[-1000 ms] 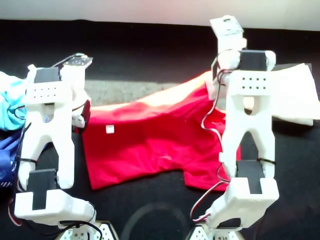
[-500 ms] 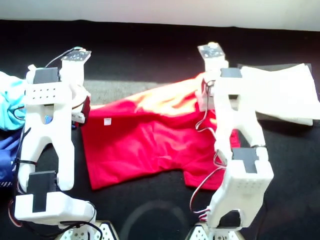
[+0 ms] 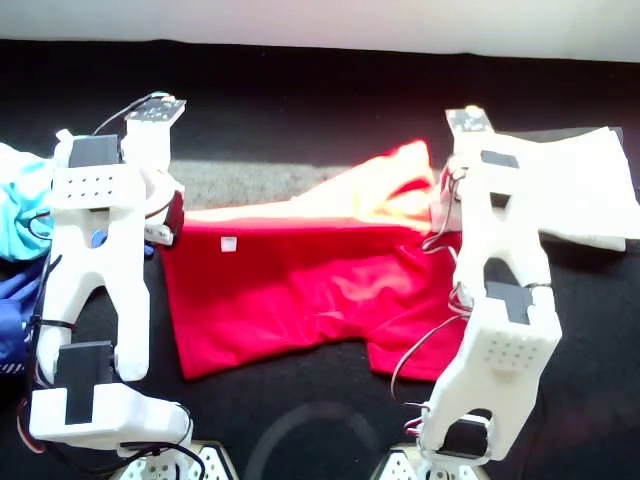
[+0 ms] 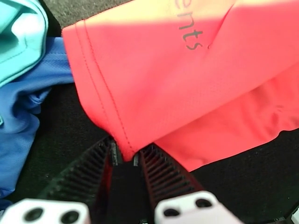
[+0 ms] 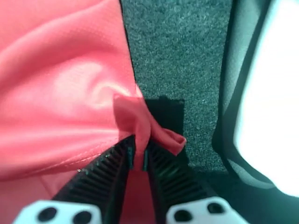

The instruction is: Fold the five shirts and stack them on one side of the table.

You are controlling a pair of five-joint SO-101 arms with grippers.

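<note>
A red shirt (image 3: 300, 290) lies spread across the middle of the dark table, its far edge lifted between the two arms. My left gripper (image 4: 125, 156) is shut on the red shirt's (image 4: 187, 84) hemmed corner at the left; in the high view the left gripper (image 3: 172, 222) sits at that corner. My right gripper (image 5: 138, 156) is shut on a bunched fold of the red shirt (image 5: 60, 93), and in the high view the right gripper (image 3: 445, 200) holds the shirt's far right edge. A white folded shirt (image 3: 580, 190) lies at the far right.
A light-blue shirt (image 3: 18, 205) and a dark-blue shirt (image 3: 15, 310) are heaped at the left edge; the left wrist view shows the dark-blue shirt (image 4: 23, 116) and light-blue shirt (image 4: 21, 32) beside the red corner. Dark table (image 3: 300, 100) stretches behind the arms.
My right gripper has moved down with the red fabric, pulling the shirt's far edge straighter. The left arm has barely moved.
</note>
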